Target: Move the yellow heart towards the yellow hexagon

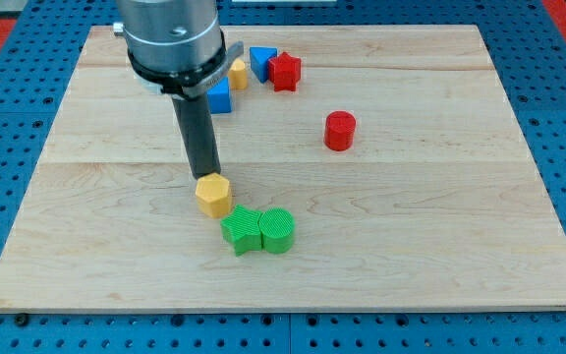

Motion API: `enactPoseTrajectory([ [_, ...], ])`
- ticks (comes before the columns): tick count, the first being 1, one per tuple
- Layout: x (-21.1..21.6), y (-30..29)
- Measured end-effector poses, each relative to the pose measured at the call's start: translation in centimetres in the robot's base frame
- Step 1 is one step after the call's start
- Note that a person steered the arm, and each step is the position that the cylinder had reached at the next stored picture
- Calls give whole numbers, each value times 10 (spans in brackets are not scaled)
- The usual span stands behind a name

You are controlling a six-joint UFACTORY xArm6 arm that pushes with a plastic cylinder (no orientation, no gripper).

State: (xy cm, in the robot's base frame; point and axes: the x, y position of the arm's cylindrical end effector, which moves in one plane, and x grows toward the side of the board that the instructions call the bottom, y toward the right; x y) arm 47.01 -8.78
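A yellow hexagon (213, 195) lies left of the board's middle. My tip (205, 177) stands right at its top edge, touching or nearly touching it. The yellow heart (238, 73) lies near the view's top, partly hidden behind the arm's body, between a blue block (220, 97) and a blue triangle (261, 61). The heart and the hexagon are far apart, with the rod between them.
A red star (285, 71) sits right of the blue triangle. A red cylinder (340, 130) stands right of the middle. A green star (242, 231) and a green round block (276, 230) touch each other just below the hexagon. The wooden board (460, 246) carries them all.
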Motion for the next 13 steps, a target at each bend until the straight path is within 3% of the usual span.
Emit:
enactPoseTrajectory([
  [2,19,6],
  [4,-6,-14],
  [5,-42,-85],
  [6,-109,-116],
  [7,-176,-114],
  [8,-203,-86],
  [11,-206,7],
  [13,-179,24],
])
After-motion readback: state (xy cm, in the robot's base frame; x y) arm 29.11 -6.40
